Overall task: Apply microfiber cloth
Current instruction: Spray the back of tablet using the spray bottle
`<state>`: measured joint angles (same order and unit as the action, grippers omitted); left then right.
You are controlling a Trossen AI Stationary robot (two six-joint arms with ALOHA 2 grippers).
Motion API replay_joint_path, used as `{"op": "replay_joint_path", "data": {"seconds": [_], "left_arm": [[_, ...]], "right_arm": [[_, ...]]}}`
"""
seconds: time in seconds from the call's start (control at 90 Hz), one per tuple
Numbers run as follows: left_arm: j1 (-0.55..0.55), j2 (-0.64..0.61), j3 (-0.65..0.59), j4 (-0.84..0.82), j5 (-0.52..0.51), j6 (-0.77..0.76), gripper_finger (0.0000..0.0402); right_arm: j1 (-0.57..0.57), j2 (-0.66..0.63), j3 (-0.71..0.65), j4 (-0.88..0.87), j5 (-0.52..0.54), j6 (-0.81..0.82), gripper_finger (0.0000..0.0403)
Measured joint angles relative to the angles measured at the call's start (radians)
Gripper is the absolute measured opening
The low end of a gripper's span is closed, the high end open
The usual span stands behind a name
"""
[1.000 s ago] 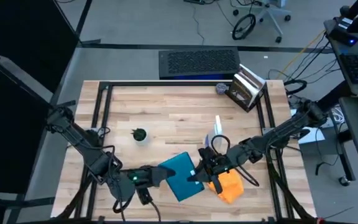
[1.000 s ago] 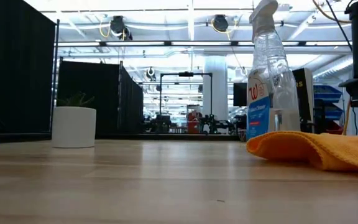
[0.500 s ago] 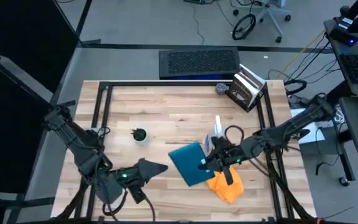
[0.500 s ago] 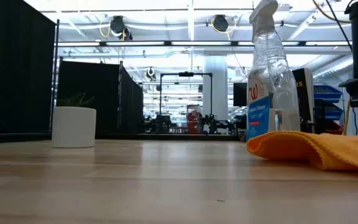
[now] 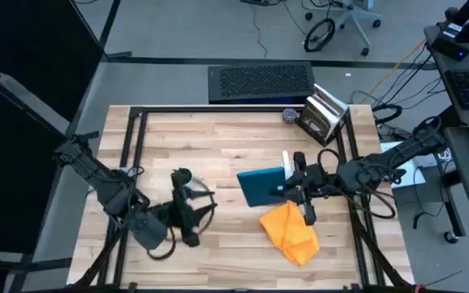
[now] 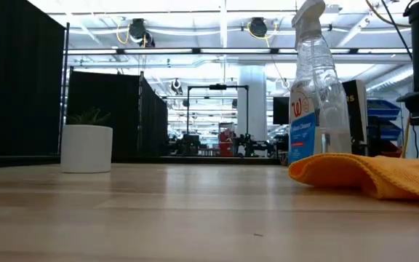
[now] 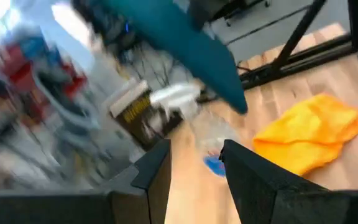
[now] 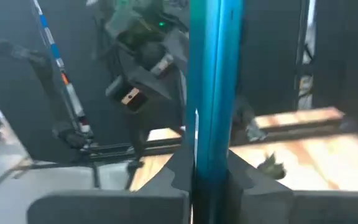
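Left fingers [image 7: 157,171] are open; right fingers [image 8: 225,177] pinch tablet [image 5: 262,186] above cloth [image 5: 289,233].

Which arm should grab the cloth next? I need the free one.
Left, probably. The left gripper is open and empty, across bare table from the cloth. The right gripper is nearer but shut on the tablet, so it is occupied.

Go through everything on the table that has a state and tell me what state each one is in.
Orange cloth: crumpled, lying loose on the table, nothing holding it.
Tablet: lifted off the table, clamped on edge by the right claw.
Spray bottle: upright.
Potted plant: upright.
Left claw: open, empty.
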<state>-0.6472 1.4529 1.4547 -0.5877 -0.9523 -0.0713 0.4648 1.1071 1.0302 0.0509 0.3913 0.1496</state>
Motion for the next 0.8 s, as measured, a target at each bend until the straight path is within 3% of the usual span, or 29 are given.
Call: {"op": "replay_joint_path", "data": {"seconds": [0.078,0.2,0.5,0.656,0.8], "left_arm": [[0.026,-0.005,-0.042,0.012,0.025,-0.102,0.0130],[0.060,-0.006,-0.115,0.124,0.065,-0.131,0.0130],[0.145,-0.008,-0.267,0.608,0.234,0.001,0.0130],[0.197,-0.002,-0.292,0.700,0.354,0.007,0.0130],[0.235,0.007,-0.294,0.712,0.391,0.040,0.0130]], "right_arm": [[-0.006,0.001,0.000,0.034,0.001,-0.065,0.0011],[-0.015,0.010,0.000,0.050,0.000,-0.129,0.0011],[-0.025,0.064,0.000,0.048,0.000,-0.172,0.0011],[-0.025,0.077,0.000,0.052,-0.001,-0.185,0.0011],[-0.026,0.089,0.000,0.056,-0.002,-0.198,0.0011]]}}
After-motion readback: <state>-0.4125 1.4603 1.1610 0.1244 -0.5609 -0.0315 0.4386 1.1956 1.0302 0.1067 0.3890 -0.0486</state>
